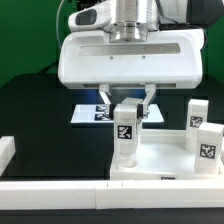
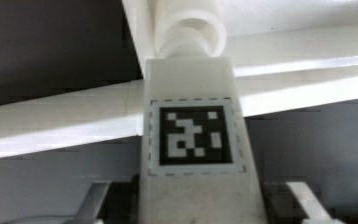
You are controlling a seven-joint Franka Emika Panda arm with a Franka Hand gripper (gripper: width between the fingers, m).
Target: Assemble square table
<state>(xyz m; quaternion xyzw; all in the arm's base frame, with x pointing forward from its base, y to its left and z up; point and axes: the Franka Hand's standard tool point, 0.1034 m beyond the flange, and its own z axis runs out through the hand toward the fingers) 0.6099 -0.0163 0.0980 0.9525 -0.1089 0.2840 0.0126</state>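
1. My gripper [image 1: 126,108] is closed on a chunky white leg [image 1: 124,135] with a black-and-white tag on its face. My fingers [image 1: 108,104] press its upper sides and hold it upright.
2. This leg stands at a corner of the square tabletop [image 1: 160,160], a white slab with a raised rim lying on the black counter [image 1: 40,110]. From these views I cannot tell whether the leg is fully seated in its socket.
3. Two more tagged legs [image 1: 203,140] stand upright at the tabletop's two right-hand corners, toward the exterior view's right of the leg I hold. Whether they are fixed I cannot tell.
4. The marker board [image 1: 88,113] lies on the counter behind the held leg.
5. Long plain white bars [image 1: 50,184] lie just in front of the tabletop.
6. I judge the assembly partly done: this leg is being fitted, and at least one leg remains.
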